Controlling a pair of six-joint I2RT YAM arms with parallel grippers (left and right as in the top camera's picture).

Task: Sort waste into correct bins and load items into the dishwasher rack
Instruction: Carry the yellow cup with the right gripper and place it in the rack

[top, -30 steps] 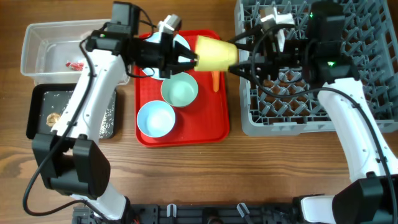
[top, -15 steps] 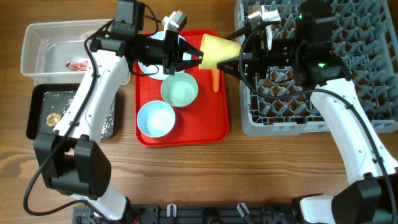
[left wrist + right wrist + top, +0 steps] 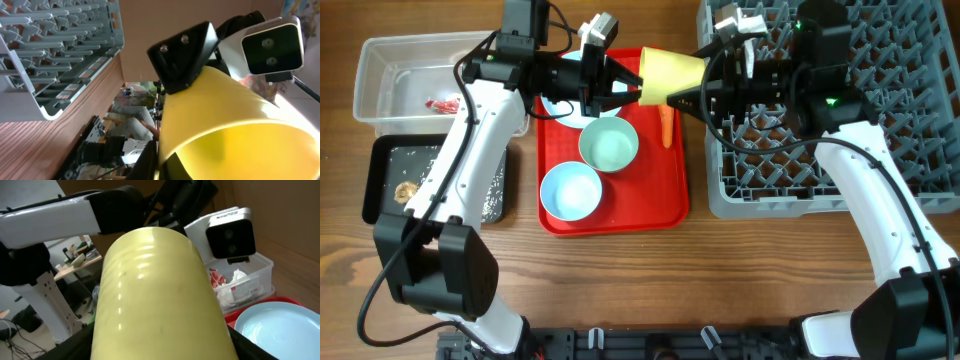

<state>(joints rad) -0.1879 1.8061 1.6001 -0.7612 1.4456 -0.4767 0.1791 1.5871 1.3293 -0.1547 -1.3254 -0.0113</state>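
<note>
The yellow cup [image 3: 670, 74] hangs on its side above the far right corner of the red tray, between both grippers. My left gripper [image 3: 634, 93] pinches its rim, one finger inside and one outside, as the left wrist view [image 3: 162, 166] shows. My right gripper [image 3: 692, 92] is closing round the cup's body [image 3: 160, 305]. The carrot [image 3: 666, 126] and two pale blue bowls [image 3: 609, 143] [image 3: 570, 190] lie on the tray. The plate [image 3: 280, 325] is partly hidden under my left arm. The grey rack [image 3: 880, 160] stands at the right.
The clear tub [image 3: 380, 60] at the far left holds the red-and-white wrapper [image 3: 442, 104]. The black tray [image 3: 378, 150] in front of it holds rice grains and the brown lump [image 3: 406, 189]. The red tray [image 3: 620, 215] lies in the middle.
The cup has shifted slightly toward the far edge, with both grippers on it. The right gripper has moved left along the cup; the left gripper has drawn back a little.
</note>
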